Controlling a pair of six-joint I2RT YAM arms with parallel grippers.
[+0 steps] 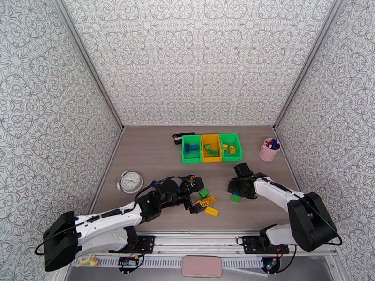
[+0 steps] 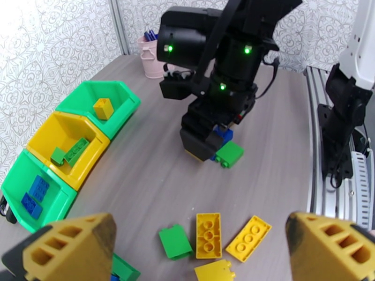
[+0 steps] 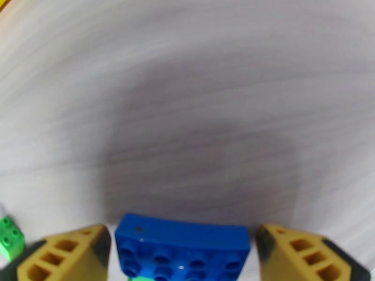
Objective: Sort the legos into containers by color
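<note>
In the right wrist view a blue lego is held above the table between the fingers of my right gripper; the jaws are closed on it. A green lego sits right below it. My left gripper hangs wide open and holds nothing, above three yellow legos and a green one. The containers stand in a row at the back. The left green bin holds blue bricks, the yellow bin holds green ones, and the right green bin holds a yellow one.
A pink cup with pens stands right of the bins. A white alarm clock sits at the table's left side. A black object lies just left of the bins. Patterned walls close in the table on three sides.
</note>
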